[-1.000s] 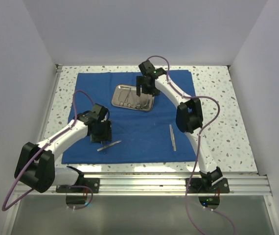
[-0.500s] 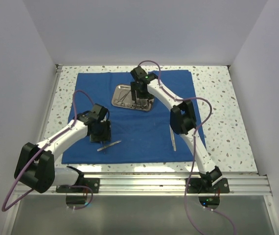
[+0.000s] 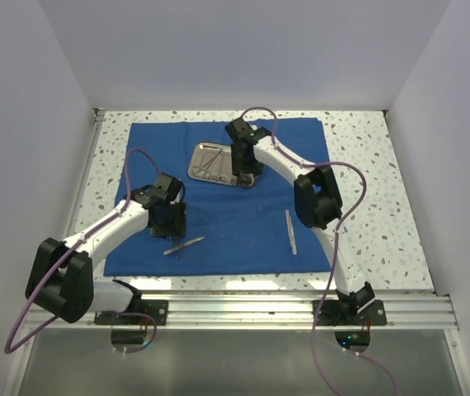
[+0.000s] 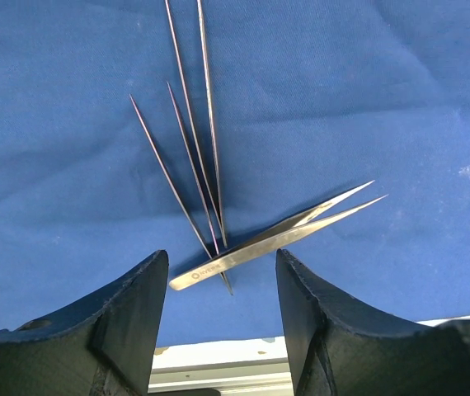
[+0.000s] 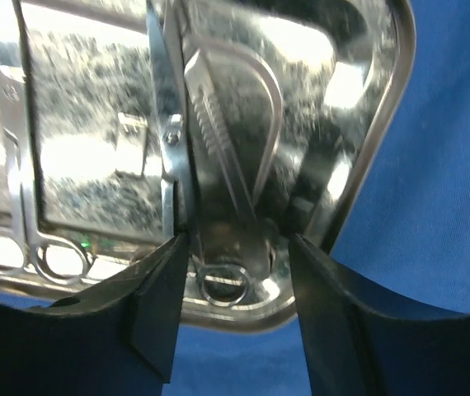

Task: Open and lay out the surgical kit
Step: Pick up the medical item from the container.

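Note:
The royal-blue cloth lies spread flat on the table. The steel tray sits on its far half and holds ring-handled instruments. My right gripper is low over the tray's right end. In the right wrist view it is open, its jaws on either side of a ring-handled instrument in the tray. My left gripper is open just above tweezers that lie across thin needle-like probes on the cloth. The tweezers also show in the top view.
A second pair of tweezers lies on the cloth's right side. The speckled table shows around the cloth, with white walls on three sides. A metal rail with the arm bases runs along the near edge.
My right gripper has shifted over the tray and come down onto its right end. The left arm and the tweezers under it have not moved.

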